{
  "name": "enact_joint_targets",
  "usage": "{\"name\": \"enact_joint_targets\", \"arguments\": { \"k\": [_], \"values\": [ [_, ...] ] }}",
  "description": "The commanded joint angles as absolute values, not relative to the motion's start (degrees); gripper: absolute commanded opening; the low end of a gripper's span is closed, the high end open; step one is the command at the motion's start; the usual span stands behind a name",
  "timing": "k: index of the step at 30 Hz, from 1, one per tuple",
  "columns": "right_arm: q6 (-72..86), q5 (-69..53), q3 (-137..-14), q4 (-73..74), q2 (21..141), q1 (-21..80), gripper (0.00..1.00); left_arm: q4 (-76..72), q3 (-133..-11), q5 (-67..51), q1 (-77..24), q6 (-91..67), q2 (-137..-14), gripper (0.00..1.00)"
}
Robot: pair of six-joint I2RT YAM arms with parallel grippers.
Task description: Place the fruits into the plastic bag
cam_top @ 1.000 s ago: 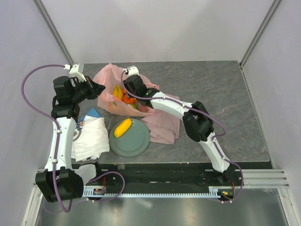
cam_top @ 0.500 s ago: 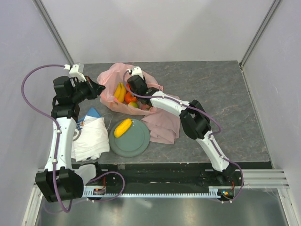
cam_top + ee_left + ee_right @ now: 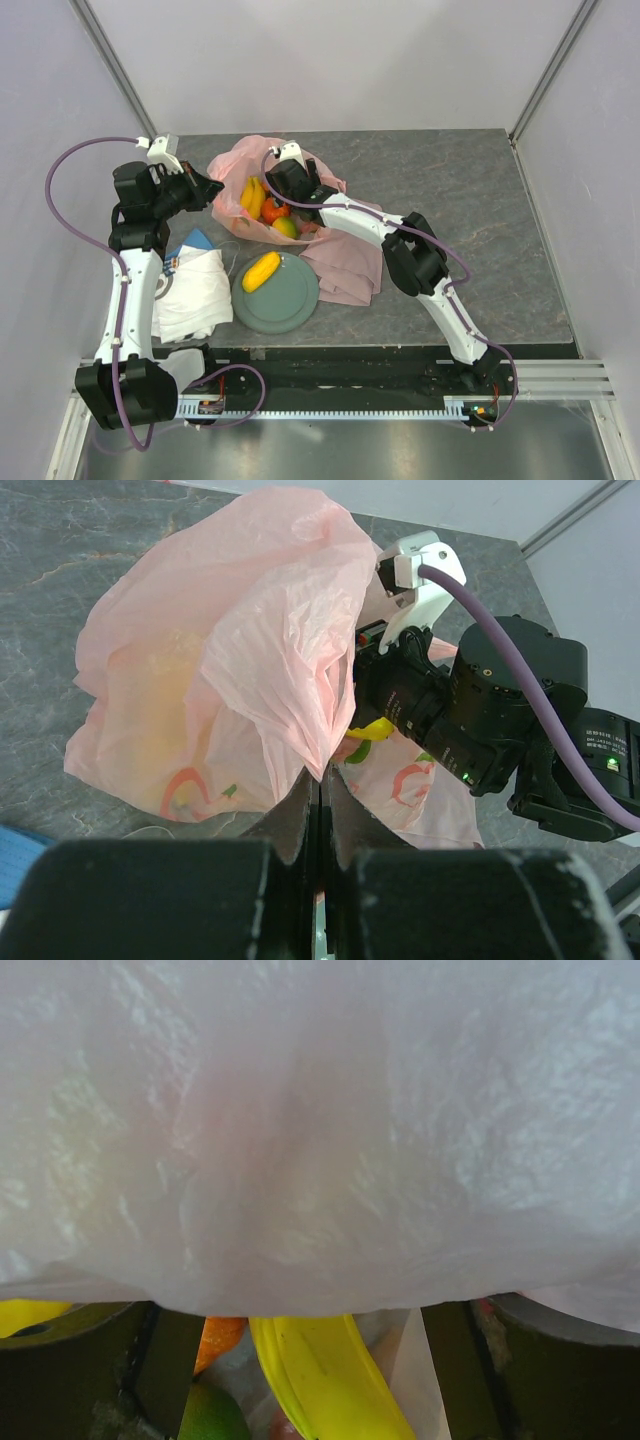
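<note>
The thin translucent pale-pink plastic bag [image 3: 230,680] is pinched by the closed left tool [image 3: 320,780]. The right tool [image 3: 288,192] is spread wide, and a bunch of yellow bananas [image 3: 320,1380] is seen just ahead of it.

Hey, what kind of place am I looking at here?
Probably a robot lab test cell: plain white panel walls on metal frame posts enclose a grey tabletop, and a left arm and right arm are bolted to a rail at its near edge.
</note>
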State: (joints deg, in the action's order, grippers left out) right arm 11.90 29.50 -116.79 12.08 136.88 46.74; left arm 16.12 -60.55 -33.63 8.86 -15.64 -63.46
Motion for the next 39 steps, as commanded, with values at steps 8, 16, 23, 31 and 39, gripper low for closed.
{"name": "enact_joint_targets", "arguments": {
  "k": [8,16,23,31,39],
  "values": [
    [12.3,20.58,-108.39,4.5,125.02,46.76,0.88,14.24,-60.91,-35.07,8.61,-16.7,-62.84,0.02],
    [13.18,19.25,-93.0,-0.97,109.53,46.76,0.88,14.33,-60.91,-34.89,8.7,-16.7,-62.93,0.02],
    [10.73,10.24,-81.68,-5.96,99.33,48.25,0.87,14.41,-60.91,-34.45,8.7,-16.61,-62.75,0.02],
    [0.53,-6.83,-73.66,-12.04,94.31,54.66,0.87,14.41,-60.82,-34.45,8.7,-16.61,-62.84,0.02],
    [-12.55,-26.52,-72.33,-8.36,98.43,57.65,0.87,14.41,-60.82,-34.28,8.7,-16.61,-62.67,0.02]
  ]
}}
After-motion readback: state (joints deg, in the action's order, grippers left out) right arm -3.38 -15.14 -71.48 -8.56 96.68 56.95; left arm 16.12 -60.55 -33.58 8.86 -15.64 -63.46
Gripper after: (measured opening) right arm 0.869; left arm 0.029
